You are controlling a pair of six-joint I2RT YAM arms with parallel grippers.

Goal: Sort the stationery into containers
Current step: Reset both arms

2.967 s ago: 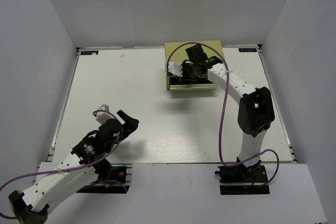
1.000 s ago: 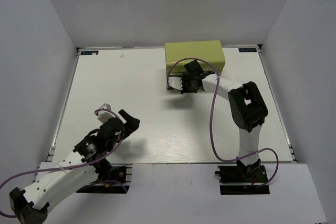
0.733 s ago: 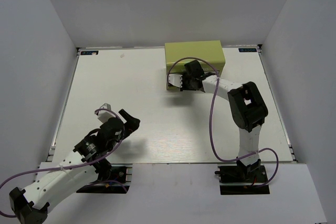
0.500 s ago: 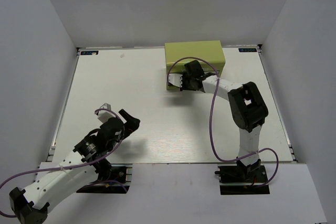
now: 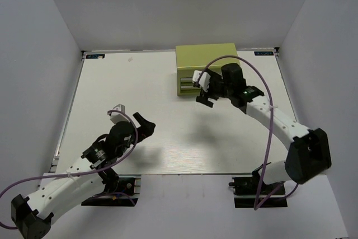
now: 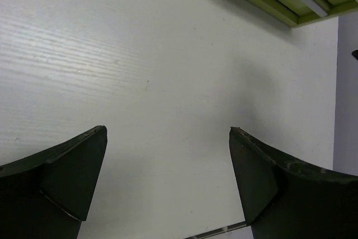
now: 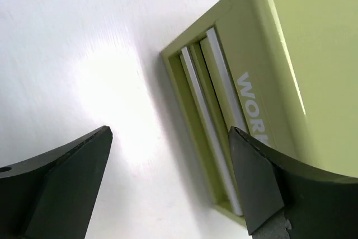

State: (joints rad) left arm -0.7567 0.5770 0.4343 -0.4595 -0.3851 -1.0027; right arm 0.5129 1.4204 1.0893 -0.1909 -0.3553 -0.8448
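**White bench point(image 5: 134, 82) between white walls, both claws spread**

The olive drawer chest point(image 5: 206, 60) stands at the far edge, right of centre. Its two shallow drawers point(image 7: 221, 110) face the arms. The right claw point(image 5: 201, 89) hangs just in front of them, fingers wide apart and holding nothing. The left claw point(image 5: 133, 117) hovers over the near left of the bench, likewise spread and empty.

Bright diffuse light, soft shadows, min. blur
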